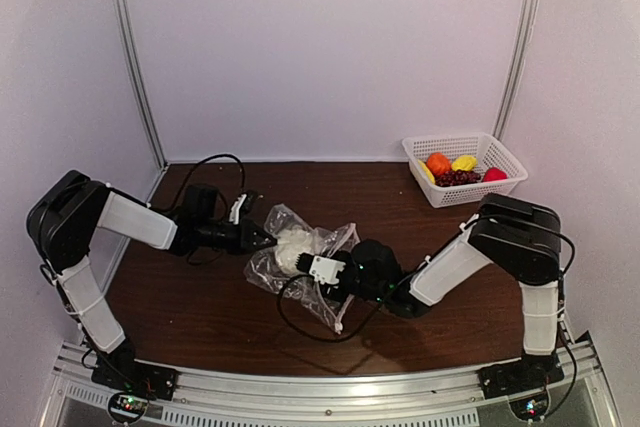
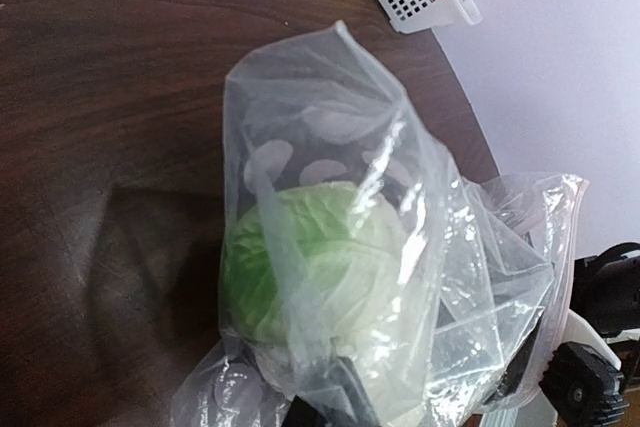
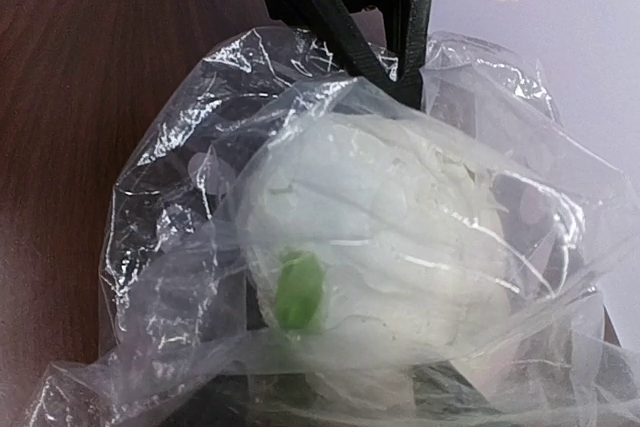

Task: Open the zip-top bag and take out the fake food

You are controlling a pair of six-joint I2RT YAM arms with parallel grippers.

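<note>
Fingers of the left gripper [image 1: 262, 238] are pressed together, pinching the film of the zip-top bag [image 1: 283, 219]. Directly ahead of its tips, inside the bag, lies the toy cabbage [image 1: 292, 247]. The bag's long axis runs diagonally on toward the right gripper [image 1: 322, 269], which meets the cabbage from the opposite side. Its jaw spacing cannot be determined. The right arm is judged better placed for extraction.

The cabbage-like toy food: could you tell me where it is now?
In the top view the cabbage-like toy lies inside the zip-top bag at the middle of the table, between the left gripper on its left and the right gripper on its right.
</note>
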